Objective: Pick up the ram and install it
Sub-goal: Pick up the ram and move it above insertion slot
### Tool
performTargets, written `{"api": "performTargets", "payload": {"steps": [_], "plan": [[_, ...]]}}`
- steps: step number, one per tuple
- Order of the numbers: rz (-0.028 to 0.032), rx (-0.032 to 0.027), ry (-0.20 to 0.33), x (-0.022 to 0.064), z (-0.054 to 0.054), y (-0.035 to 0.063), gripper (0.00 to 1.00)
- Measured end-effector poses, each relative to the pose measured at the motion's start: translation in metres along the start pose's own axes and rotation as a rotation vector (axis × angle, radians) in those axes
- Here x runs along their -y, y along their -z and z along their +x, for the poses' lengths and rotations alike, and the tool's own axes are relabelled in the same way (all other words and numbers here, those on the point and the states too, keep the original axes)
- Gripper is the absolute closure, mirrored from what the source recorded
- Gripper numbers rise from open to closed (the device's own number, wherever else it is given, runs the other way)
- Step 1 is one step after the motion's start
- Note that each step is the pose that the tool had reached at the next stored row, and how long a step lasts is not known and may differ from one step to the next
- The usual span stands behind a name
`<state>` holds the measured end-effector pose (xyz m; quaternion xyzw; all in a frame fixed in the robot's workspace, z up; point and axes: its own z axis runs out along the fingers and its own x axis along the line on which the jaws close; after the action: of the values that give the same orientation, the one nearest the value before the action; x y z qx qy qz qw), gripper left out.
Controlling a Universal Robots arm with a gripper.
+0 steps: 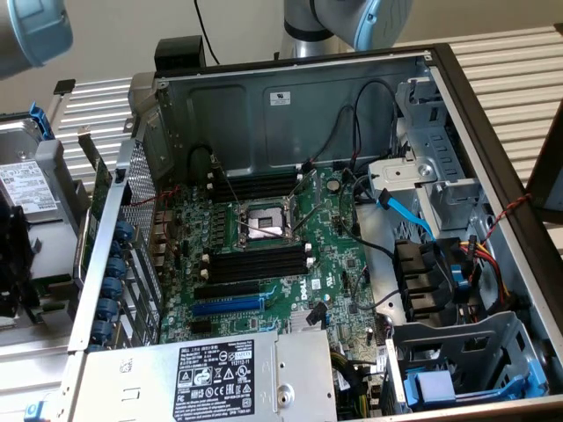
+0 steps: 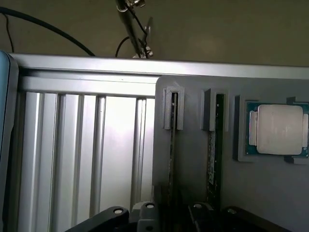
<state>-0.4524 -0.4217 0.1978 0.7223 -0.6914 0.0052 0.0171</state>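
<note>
Two ram sticks stand on edge in a grey holder (image 2: 270, 193) in the wrist view. My gripper (image 2: 172, 209) straddles the ram (image 2: 172, 145), the stick farther from the processor. One dark finger (image 2: 147, 210) is on one side and the other finger on the opposite side, each with a small gap to the stick, so the gripper is open and holds nothing. The second ram stick (image 2: 215, 145) stands parallel beside it. In the exterior view the open computer case shows the green motherboard (image 1: 339, 264) with its long black memory slots (image 1: 255, 264).
A silver-capped processor (image 2: 279, 129) lies in the holder beside the sticks. A ribbed aluminium table (image 2: 82, 154) lies beyond the holder. In the case are the processor socket (image 1: 264, 224), a blue expansion slot (image 1: 227, 307), the power supply (image 1: 220, 378), loose cables (image 1: 413, 220) and drive bays (image 1: 457, 360).
</note>
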Motion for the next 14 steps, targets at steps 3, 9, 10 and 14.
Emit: {"api": "performTargets", "payload": {"steps": [3,9,10,14], "plan": [[0.0002,0.0002,0.0,0.0,0.0,-0.0002,0.82],[0.0003,0.0002,0.0,0.0,0.0,0.0033,0.87],[0.0003,0.0002,0.0,-0.0001,0.0,0.0057,0.87],[0.0003,0.0004,0.0,-0.0003,0.001,0.0199,0.87]]}}
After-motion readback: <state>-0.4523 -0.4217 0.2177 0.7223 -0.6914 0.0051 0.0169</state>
